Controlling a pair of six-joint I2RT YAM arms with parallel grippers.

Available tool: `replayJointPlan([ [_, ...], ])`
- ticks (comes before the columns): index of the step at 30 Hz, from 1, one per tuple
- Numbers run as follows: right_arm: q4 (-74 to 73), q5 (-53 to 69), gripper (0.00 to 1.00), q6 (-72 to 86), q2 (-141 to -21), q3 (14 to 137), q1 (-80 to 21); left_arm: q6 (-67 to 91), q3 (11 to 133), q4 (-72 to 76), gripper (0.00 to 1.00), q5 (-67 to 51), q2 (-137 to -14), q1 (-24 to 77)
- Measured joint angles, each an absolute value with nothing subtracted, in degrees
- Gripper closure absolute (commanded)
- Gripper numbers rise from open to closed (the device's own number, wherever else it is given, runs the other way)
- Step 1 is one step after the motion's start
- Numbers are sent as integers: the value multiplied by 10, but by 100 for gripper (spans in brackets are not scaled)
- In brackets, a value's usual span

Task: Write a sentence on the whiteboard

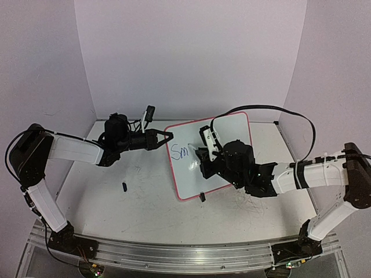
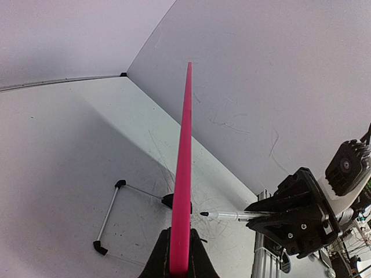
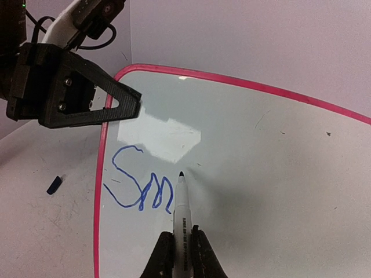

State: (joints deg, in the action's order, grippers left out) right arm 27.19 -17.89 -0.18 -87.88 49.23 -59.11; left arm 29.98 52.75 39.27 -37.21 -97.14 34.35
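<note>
I'm watching the left gripper (image 2: 179, 263) pinching the pink rim of the whiteboard (image 3: 261, 174), holding it tilted up on the table (image 1: 139, 214). The right gripper (image 3: 181, 255) is clamping a marker (image 3: 182, 208), its tip pointing up the board just past the blue sentence (image 3: 142, 185), reading only "Sm". It's not quite touching, I think. Only the left wrist view is showing the board edge-on.

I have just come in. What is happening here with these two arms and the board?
The robot is writing on the whiteboard. The left fingers are shut on its pink rim and hold it steady. The right fingers are shut on a marker, with its tip just off the board, right after the blue letters "Sm". So the sentence has only begun. A small dark piece lies on the table beside the board.
</note>
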Motion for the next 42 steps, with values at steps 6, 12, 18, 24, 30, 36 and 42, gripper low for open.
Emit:
replayJointPlan([
  [6,284,-181,100,-6,-892,492,-591,300,528,393,100,-372,-971,343],
  [12,291,-186,100,-7,-898,492,-591,300,528,393,100,-372,-971,343],
  [18,296,-187,100,-7,-899,494,-590,300,528,393,100,-372,-971,343],
  [24,300,-188,100,-8,-906,496,-589,300,528,393,100,-372,-971,343],
  [30,293,-202,100,-8,-917,512,-590,300,528,391,100,-371,-971,343],
  [36,285,-200,100,-7,-910,513,-590,300,528,391,100,-372,-971,343],
  [42,275,-186,100,10,-880,505,-590,300,528,392,100,-372,-971,343],
])
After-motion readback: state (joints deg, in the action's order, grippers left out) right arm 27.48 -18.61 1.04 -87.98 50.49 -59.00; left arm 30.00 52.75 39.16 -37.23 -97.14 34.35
